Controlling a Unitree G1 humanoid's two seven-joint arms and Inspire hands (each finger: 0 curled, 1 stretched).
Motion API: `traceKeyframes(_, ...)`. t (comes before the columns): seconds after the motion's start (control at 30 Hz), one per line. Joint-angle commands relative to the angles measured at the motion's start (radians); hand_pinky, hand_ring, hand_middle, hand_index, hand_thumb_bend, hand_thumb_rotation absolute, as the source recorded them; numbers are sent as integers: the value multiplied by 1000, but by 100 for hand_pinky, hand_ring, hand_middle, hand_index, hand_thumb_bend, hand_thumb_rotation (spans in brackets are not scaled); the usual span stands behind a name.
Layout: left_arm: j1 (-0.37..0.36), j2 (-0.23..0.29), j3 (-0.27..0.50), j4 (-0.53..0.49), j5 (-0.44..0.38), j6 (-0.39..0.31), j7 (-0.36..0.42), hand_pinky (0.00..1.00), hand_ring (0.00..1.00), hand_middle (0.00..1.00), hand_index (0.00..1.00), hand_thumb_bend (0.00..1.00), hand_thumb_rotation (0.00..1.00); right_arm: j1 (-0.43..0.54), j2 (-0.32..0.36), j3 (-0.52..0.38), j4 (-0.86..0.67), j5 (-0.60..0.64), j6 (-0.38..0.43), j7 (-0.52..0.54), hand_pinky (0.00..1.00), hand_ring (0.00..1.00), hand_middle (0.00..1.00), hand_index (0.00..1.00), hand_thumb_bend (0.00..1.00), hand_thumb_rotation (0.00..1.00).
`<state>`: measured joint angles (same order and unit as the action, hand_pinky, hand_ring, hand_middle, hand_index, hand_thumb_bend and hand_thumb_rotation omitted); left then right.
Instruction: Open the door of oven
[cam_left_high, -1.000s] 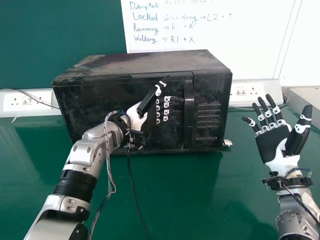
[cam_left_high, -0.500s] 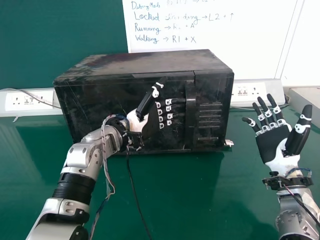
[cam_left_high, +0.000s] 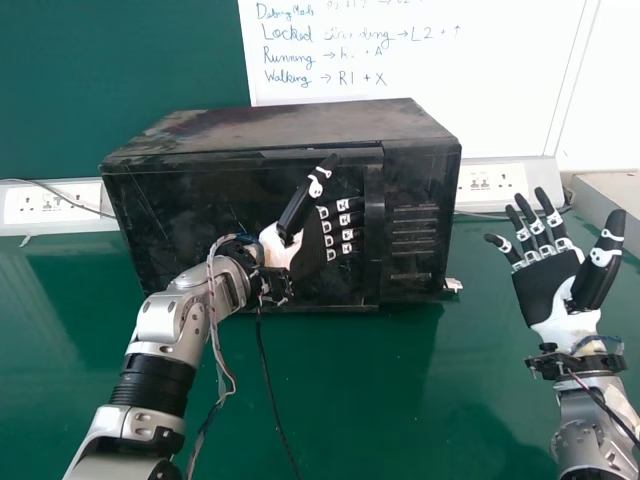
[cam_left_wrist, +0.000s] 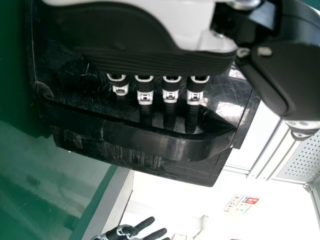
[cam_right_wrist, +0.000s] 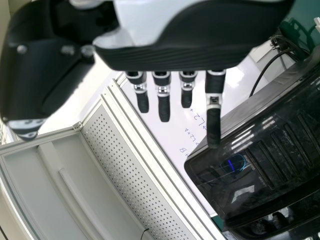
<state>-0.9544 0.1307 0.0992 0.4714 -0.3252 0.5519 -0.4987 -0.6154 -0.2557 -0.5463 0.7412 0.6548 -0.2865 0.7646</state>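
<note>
Fingers straight, my left hand (cam_left_high: 309, 246) is at the single handle (cam_left_high: 374, 225) of one black oven (cam_left_high: 270, 130) on the table (cam_left_high: 350, 400), contact hard to make out. My right hand (cam_left_high: 545, 288), fingers spread, is farther right; one whiteboard (cam_left_high: 480, 90) is cropped above.

- Head view: bright, mostly even light; whiteboard (cam_left_high: 500, 90) near blown out.
- Soft, dark reflection on glossy bench (cam_left_high: 370, 400) below oven (cam_left_high: 280, 125); oven front sits dark.
- Left wrist view: wall (cam_left_wrist: 175, 192) washed out, pale glare patches on oven, sheen along handle (cam_left_wrist: 150, 142).
- Right wrist view: white streak highlights on oven; lines bow near the edge.
</note>
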Motion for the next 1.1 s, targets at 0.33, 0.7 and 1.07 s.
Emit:
traceKeyframes(0.33, -39, 13, -74, 61, 43, -53, -85, 48, 71, 87, 94, 100, 76, 5, 3, 3, -2, -1, -1, -3, 63, 84, 94, 91, 100, 88)
traceKeyframes(0.7, -54, 22, -116, 93, 72, -103, -188, 46, 70, 82, 91, 100, 78, 1, 2, 1, 4, 4, 3, 3, 63, 84, 94, 90, 100, 86)
traceKeyframes(1.07, -61, 45, -138, 95, 91, -148, -260, 41, 59, 73, 81, 98, 84, 2, 5, 4, 0, -2, -3, -6, 63, 83, 93, 90, 100, 87)
